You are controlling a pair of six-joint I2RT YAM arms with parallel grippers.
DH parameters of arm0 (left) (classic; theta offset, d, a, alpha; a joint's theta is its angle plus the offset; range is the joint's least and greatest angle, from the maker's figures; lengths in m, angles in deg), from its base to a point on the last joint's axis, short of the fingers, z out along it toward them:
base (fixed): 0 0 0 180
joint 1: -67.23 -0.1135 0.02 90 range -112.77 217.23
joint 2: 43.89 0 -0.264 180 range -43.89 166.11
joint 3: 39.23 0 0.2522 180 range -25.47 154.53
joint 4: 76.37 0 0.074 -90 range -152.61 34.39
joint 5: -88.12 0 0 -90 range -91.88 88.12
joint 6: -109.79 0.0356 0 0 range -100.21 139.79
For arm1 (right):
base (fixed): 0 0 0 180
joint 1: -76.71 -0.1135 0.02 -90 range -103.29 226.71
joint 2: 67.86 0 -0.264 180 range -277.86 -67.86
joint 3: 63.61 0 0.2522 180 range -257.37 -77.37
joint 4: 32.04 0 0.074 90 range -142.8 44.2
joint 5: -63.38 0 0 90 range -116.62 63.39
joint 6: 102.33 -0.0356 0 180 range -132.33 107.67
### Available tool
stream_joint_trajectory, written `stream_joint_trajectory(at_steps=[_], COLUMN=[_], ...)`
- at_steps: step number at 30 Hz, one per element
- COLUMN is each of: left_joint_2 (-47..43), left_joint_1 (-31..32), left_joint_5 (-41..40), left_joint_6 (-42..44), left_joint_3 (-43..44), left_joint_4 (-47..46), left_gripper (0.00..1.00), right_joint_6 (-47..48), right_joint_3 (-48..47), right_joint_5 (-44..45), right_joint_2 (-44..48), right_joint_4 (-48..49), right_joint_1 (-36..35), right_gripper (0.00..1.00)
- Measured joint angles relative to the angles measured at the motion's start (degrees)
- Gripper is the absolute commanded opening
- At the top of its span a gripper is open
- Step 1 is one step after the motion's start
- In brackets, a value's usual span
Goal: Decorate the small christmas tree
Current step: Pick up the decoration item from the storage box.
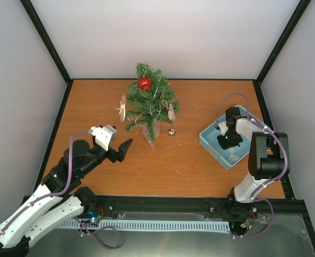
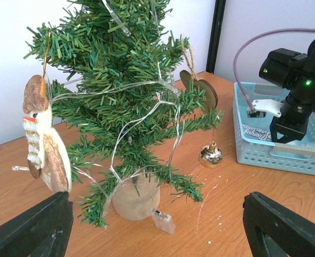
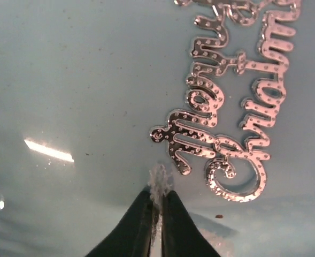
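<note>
Black left fingers [image 2: 34,230] spread wide facing small christmas tree [image 2: 120,96], right fingers [image 3: 138,225] down in blue basket [image 2: 275,155], pinching pale thread [image 3: 160,182].

Left gripper [image 2: 156,214] jaws stand wide apart, facing the small christmas tree [image 2: 120,91], which is upright on the counter [image 2: 221,219]. Hanging on it are a bird-like ornament [image 2: 42,147] at left, a brown wooden ornament [image 2: 201,88] and a gold bell [image 2: 210,155] at right, and wire lights [image 2: 146,115] throughout. Right gripper [image 2: 292,136] reaches down into a pale blue basket [image 2: 259,152] beyond.

Bright, even light; soft shadows; glare on basket floor [image 3: 66,96]
</note>
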Motion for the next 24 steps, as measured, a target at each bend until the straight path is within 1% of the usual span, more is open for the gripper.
stream_joint_trajectory(at_steps=[6,9,14,19,24], left_joint_2=[-0.1,0.2,1.4,2.3,4.5], left_joint_1=[0.0,0.0,0.0,0.0,0.0], left_joint_5=[0.0,0.0,0.0,1.4,4.9], left_joint_6=[0.0,0.0,-0.1,-1.7,-5.7], left_joint_3=[-0.7,-0.7,-0.7,-0.5,1.5], left_joint_4=[-0.4,-0.4,-0.5,-1.5,-3.8], left_gripper=[0.87,0.87,0.82,0.76,0.65], right_joint_6=[-2.9,-5.8,-13.4,-21.0,-27.9], right_joint_3=[-0.7,-3.2,-9.8,-15.5,-15.7], right_joint_5=[2.0,2.7,3.2,0.3,-3.5], right_joint_2=[2.4,6.2,13.7,19.5,25.8], right_joint_4=[-0.6,-2.2,-3.3,-3.3,0.2], right_joint_1=[0.0,-0.9,-3.6,-9.0,-18.2], right_gripper=[0.03,0.03,0.03,0.03,0.03])
